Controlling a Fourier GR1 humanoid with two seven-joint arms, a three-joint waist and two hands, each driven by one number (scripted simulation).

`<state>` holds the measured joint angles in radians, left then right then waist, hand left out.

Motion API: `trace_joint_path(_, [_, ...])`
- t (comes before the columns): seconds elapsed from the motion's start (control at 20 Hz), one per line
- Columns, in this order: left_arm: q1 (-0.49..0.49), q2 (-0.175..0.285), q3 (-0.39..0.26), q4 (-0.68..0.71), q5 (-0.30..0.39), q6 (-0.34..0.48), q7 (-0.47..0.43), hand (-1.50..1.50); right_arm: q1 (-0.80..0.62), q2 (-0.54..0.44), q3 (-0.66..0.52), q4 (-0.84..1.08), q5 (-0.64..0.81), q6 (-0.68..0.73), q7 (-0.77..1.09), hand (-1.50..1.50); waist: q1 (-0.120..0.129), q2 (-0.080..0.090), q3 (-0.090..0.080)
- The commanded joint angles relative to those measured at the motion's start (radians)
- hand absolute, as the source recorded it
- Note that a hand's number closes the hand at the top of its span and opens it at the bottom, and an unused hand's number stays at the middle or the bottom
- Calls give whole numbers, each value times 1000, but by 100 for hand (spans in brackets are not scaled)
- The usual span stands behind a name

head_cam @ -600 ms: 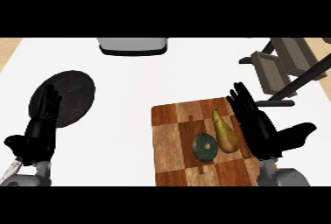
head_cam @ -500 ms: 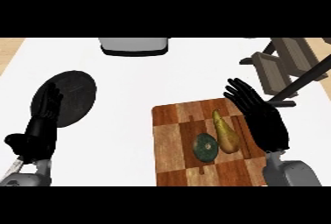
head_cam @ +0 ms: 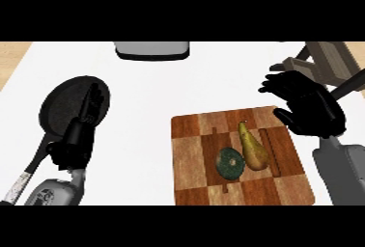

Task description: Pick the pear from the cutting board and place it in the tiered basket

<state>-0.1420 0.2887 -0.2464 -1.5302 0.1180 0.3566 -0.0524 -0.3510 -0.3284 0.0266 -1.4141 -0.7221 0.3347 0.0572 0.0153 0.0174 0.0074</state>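
Note:
A yellow-brown pear (head_cam: 252,148) lies on the wooden cutting board (head_cam: 196,164), stem end pointing away from me. A dark green round fruit (head_cam: 230,164) rests against its left side. My right hand (head_cam: 310,107) hovers above the board's far right corner, fingers loosely curled and holding nothing, a short way up and right of the pear. The tiered basket (head_cam: 324,62), a grey-brown frame, shows partly at the top right, behind that hand. My left hand (head_cam: 80,130) rests open at the left, fingers up.
A black frying pan (head_cam: 63,103) lies under my left hand, its handle running toward the lower left. A grey appliance (head_cam: 152,49) stands at the counter's far edge. White counter (head_cam: 178,87) stretches between the pan and the board.
My right hand has risen and shifted back to the right, off the pear's side, and its fingers have curled in. The left hand has shifted right over the pan; the pear and green fruit have not moved.

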Motion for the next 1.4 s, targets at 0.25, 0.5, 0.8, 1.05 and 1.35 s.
trace_joint_path(0.25, [-57, -40, -37, 16, -35, 15, 65, 0, -26, -273, -112, 203, -240, 675, 7, -150, -12, -10, -5])
trace_joint_path(0.5, [-46, -22, -23, 1, -36, 15, 71, 0, -126, -443, -174, 70, 62, 741, -31, -150, -10, -17, -4])
trace_joint_path(0.8, [-35, -35, -31, -2, -49, 30, 65, 0, -204, -533, -178, -230, 358, 748, -49, -150, -13, -23, -4])
trace_joint_path(1.05, [-33, -33, -33, -19, -52, 24, 75, 0, -178, -489, -77, -498, 610, 673, -20, -150, -8, -21, -5])
trace_joint_path(1.35, [-64, -62, -20, 6, -60, 15, 95, 0, -66, -385, 52, -640, 859, 610, -1, -150, -12, -16, -7])
